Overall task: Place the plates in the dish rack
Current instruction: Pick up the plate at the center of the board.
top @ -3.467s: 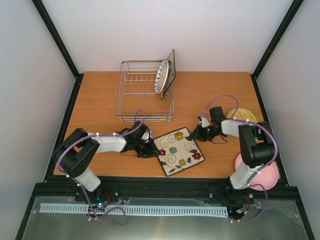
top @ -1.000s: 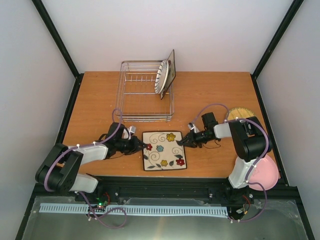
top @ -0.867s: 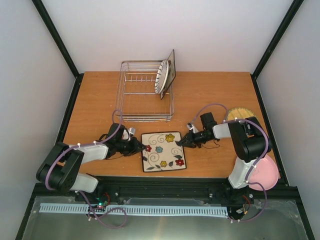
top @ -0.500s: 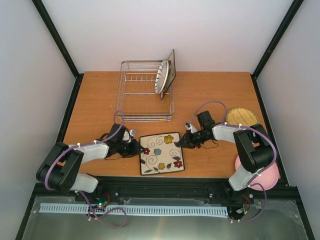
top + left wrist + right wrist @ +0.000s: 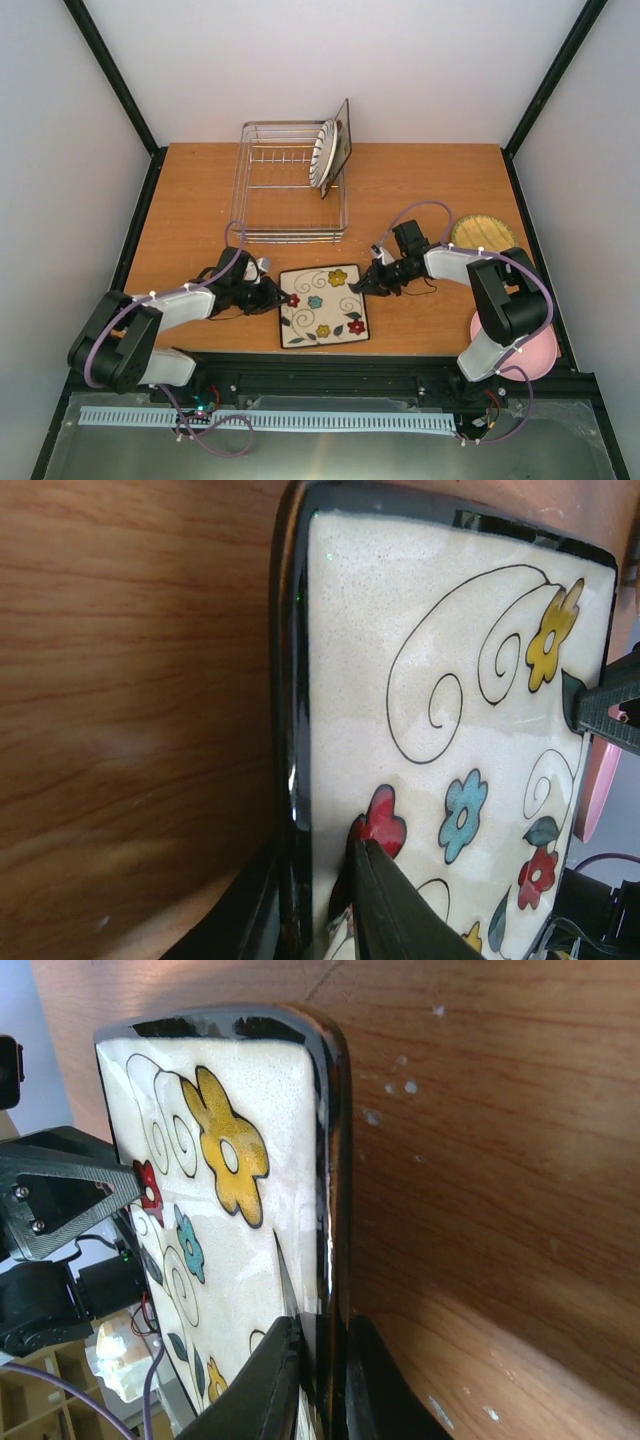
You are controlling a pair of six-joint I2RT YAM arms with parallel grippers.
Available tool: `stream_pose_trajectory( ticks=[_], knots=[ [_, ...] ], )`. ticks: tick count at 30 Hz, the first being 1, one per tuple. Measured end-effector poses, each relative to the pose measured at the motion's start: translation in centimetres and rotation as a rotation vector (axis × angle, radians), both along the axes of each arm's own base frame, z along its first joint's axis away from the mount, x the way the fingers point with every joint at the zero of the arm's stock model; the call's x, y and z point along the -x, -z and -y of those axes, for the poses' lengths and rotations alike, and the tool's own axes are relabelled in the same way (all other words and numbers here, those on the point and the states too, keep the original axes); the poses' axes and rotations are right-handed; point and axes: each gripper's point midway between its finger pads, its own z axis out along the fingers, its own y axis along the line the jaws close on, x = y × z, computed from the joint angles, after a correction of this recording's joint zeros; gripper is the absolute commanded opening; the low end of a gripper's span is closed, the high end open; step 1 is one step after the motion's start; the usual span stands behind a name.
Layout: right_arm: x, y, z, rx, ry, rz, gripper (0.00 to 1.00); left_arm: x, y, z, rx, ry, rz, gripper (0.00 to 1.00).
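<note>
The square white floral plate with a dark rim is held by both my grippers near the table's front edge. My left gripper is shut on its left rim, one finger on top and one beneath. My right gripper is shut on its right rim, with the fingers on either side of it. The silver wire dish rack stands at the back, with the black-and-white striped plate upright at its right end. The round tan woven plate lies at the right. The pink plate lies at the front right, partly hidden by my right arm.
A dark flat panel leans behind the striped plate at the rack's right side. Black frame posts run along the table's left and right edges. The right arm's purple cable loops above the table between the floral and tan plates.
The floral plate has moved left from the table's middle right and turned squarer to the table edge. Both grippers moved with it. In the last half second almost nothing moved.
</note>
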Motion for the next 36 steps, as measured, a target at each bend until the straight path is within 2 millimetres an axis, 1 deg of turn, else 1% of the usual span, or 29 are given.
stream_pose_trajectory(
  ticks=[5, 9, 12, 15, 19, 22, 27, 33, 36],
  knots=[
    [-0.5, -0.4, -0.4, -0.03, -0.007, 0.029, 0.03, -0.1, -0.9, -0.4, -0.008, -0.025, 0.025, 0.01],
    [-0.6, -0.6, -0.8, -0.055, -0.014, 0.037, 0.06, 0.0, -1.8, -0.8, -0.017, -0.044, 0.041, 0.01],
    [-0.6, -0.9, -1.0, -0.071, -0.021, 0.039, 0.07, 0.1, -2.5, -1.1, -0.022, -0.053, 0.05, 0.01],
    [-0.6, -1.3, -1.2, -0.088, -0.022, 0.042, 0.07, 0.0, -3.5, -1.3, -0.013, -0.066, 0.055, 0.01],
    [-0.9, -2.2, -1.4, -0.108, -0.015, 0.057, 0.03, -0.4, -5.1, -1.4, -0.005, -0.077, 0.069, 0.01],
    [-1.1, -2.9, -1.4, -0.118, -0.004, 0.066, 0.03, -0.9, -6.3, -1.5, 0.005, -0.087, 0.087, 0.01],
    [-1.4, -4.8, -1.5, -0.13, 0.007, 0.095, 0.03, -1.2, -8.5, -1.5, 0.02, -0.092, 0.122, 0.01],
    [-2.2, -8.1, -1.7, -0.137, 0.0, 0.151, 0.03, -1.6, -11.7, -1.6, 0.048, -0.102, 0.185, 0.01],
    [-2.6, -9.1, -1.8, -0.138, 0.002, 0.168, 0.03, -2.0, -13.0, -1.6, 0.052, -0.109, 0.205, 0.01]
  ],
)
